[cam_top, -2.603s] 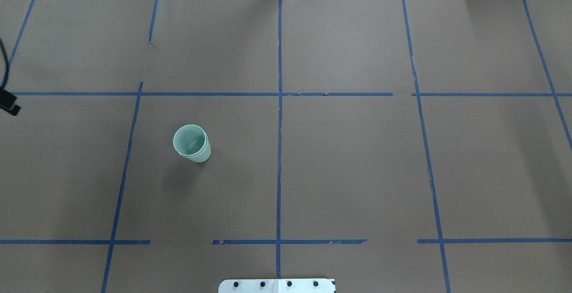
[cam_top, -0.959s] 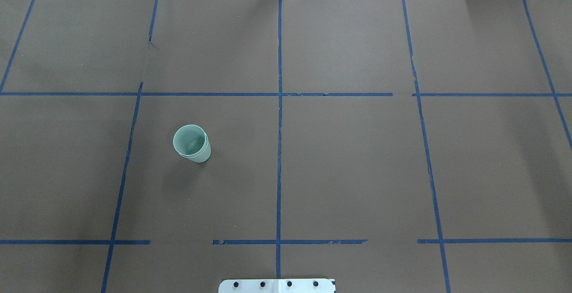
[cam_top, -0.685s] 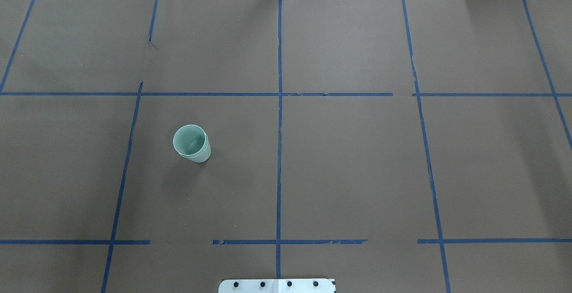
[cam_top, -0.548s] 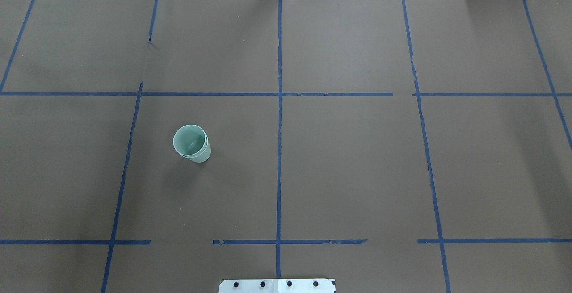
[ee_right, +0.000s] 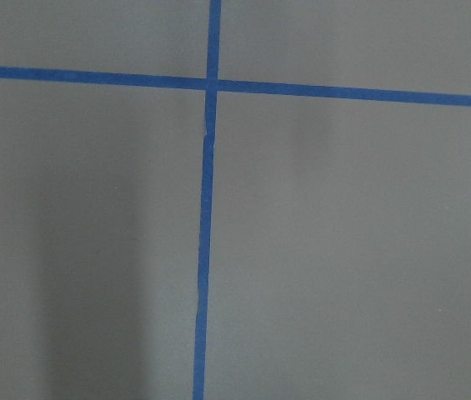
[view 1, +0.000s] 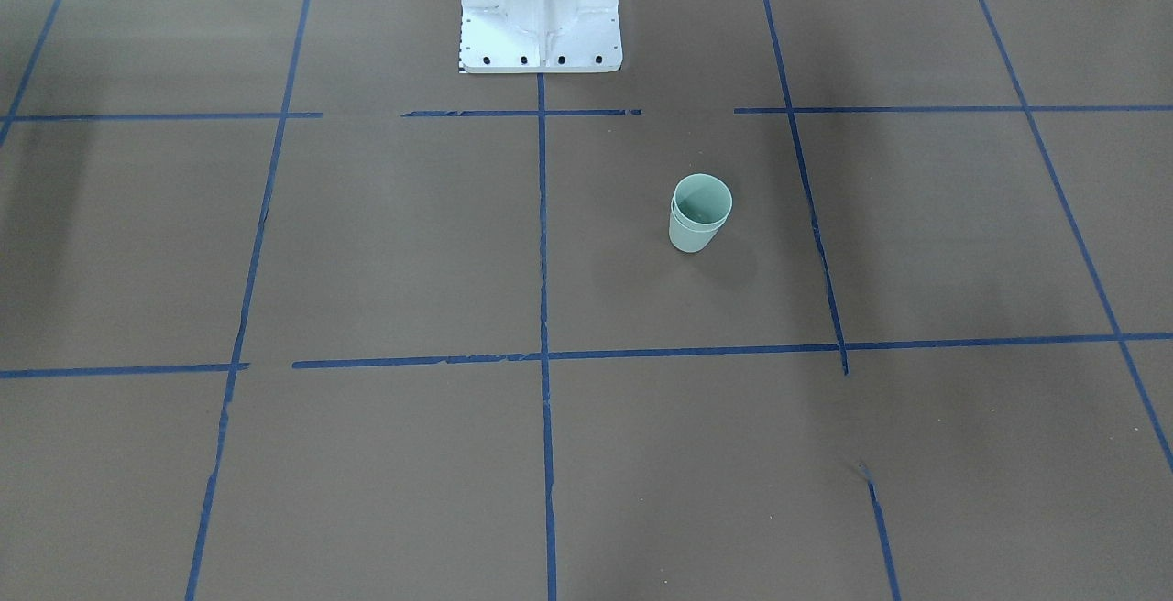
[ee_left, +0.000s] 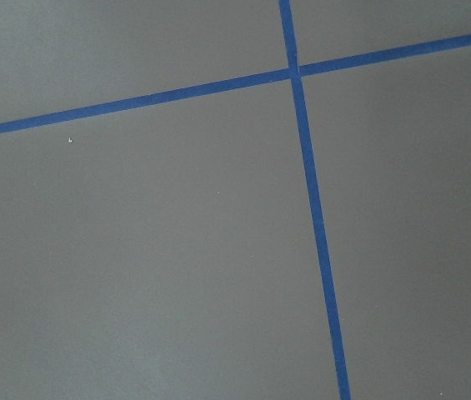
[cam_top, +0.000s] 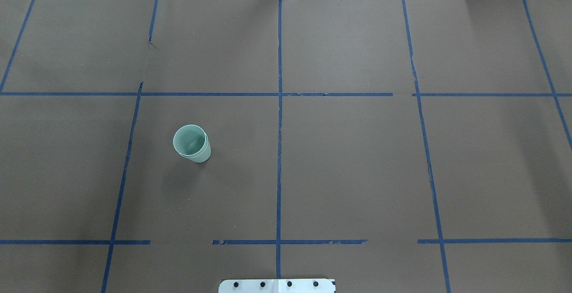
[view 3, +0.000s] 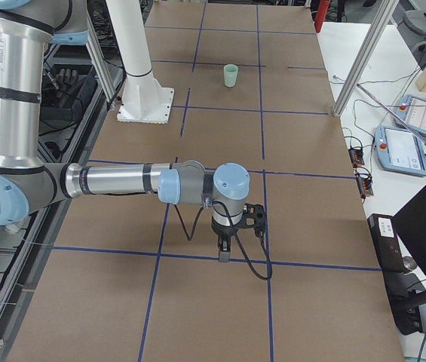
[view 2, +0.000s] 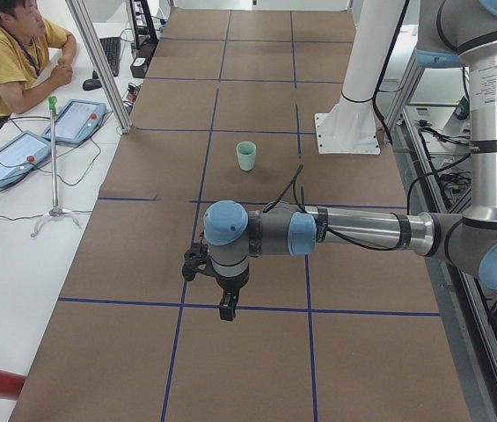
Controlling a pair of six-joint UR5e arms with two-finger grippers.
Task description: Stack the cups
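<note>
The two pale mint-green cups (cam_top: pixel 192 143) stand upright as one stack, one nested inside the other, left of the table's centre line. The stack also shows in the front-facing view (view 1: pixel 701 212), the left view (view 2: pixel 246 156) and the right view (view 3: pixel 231 75). My left gripper (view 2: pixel 228 308) hangs over the table's left end, far from the stack, and shows only in the left view. My right gripper (view 3: pixel 224 253) hangs over the right end and shows only in the right view. I cannot tell whether either is open or shut. Both wrist views show only brown paper and blue tape.
Brown paper with a blue tape grid (cam_top: pixel 279 150) covers the table. The robot's white base plate (view 1: pixel 541 24) stands at the near middle edge. An operator (view 2: pixel 10 53) sits at a side table with tablets (view 2: pixel 15 158); a screen and pendants (view 3: pixel 409 147) lie beside the right end.
A piece of the left arm at the overhead view's left edge 2.6 s ago has gone out of view. The cup stack has not moved.
</note>
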